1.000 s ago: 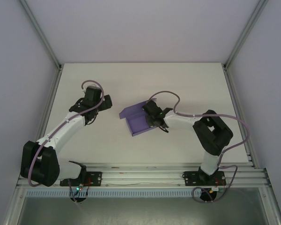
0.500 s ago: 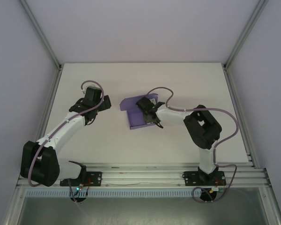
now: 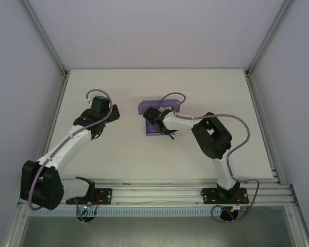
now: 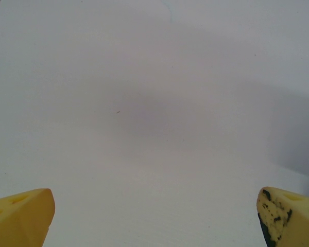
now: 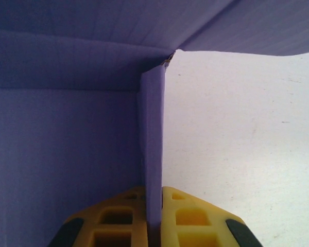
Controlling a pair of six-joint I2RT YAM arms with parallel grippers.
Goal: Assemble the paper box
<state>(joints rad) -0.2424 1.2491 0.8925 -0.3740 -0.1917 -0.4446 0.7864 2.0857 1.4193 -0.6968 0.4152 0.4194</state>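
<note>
We pinch the box (image 3: 146, 108) wall with the right gripper (image 5: 153, 208)
The upright wall runs to twelve o'clock from our closed tips. The box sits central on the table (image 3: 206, 87) — the left gripper (image 3: 100, 110) gapes empty at its nine o'clock.

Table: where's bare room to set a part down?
Free on the table: far strip behind the paper box, right side beyond the right arm, near middle between the arms. Crowded: centre, where the right claw pinches a box wall; left claw hangs open to its left.
</note>
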